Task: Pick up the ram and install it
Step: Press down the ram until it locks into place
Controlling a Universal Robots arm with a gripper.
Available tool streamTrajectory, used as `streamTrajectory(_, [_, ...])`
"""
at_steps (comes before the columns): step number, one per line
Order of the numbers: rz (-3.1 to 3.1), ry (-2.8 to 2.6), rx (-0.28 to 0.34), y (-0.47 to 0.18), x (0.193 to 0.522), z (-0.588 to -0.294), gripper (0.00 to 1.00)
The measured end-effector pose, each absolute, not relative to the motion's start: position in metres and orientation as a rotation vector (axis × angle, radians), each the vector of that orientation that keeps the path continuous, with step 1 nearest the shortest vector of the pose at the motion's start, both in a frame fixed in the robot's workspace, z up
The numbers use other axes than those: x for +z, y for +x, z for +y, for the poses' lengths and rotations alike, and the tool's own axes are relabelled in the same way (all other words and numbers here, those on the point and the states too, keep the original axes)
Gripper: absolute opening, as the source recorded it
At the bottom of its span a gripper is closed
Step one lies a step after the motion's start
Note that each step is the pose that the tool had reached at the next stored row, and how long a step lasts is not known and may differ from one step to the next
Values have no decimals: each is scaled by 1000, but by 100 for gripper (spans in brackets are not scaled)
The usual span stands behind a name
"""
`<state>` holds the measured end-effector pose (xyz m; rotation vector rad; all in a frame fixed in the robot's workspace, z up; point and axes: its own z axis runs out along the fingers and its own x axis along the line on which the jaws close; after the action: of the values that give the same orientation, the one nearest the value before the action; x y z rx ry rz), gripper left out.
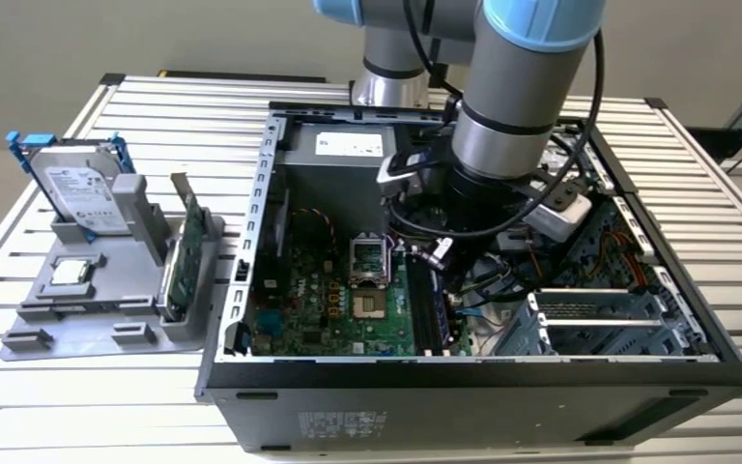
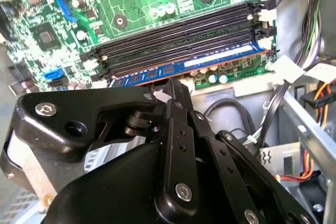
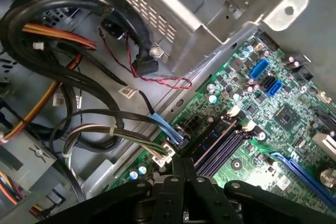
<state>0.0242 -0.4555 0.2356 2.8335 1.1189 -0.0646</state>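
A slatted metal tabletop (image 1: 36,406) carries an open black computer case (image 1: 474,411) in the middle of the exterior view, and the grey-and-blue robot arm (image 1: 513,106) reaches down into it from the top of the frame. At the exterior view's left a grey plastic parts tray (image 1: 36,338) stands beside the case, holding a silver hard drive in a blue frame (image 1: 81,188) and a broad green expansion card (image 1: 185,266) on edge. Inside the case lies the green motherboard (image 1: 332,309). In the second wrist view its long black memory slots (image 2: 178,32) run side by side, and the ram (image 2: 210,62), a slim blue-green circuit stick with a pale label, stands in the slot nearest the black gripper (image 2: 169,86). The fingers (image 2: 181,103) are drawn close together, their tips at the stick's upper edge. Whether they pinch the thin board or only bear on it cannot be told. The stick is probably light and stiff along its length but fragile: the bare chips and contact edge are best left untouched, and the top edge or the flat faces near mid-length look the safest hold. Uneven pressure could tilt it between the small white end latches (image 2: 265,42).
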Motion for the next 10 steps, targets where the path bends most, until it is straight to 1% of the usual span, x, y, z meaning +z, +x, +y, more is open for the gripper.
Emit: streamTrajectory(10, [1306, 2750, -56, 22, 230, -455, 0])
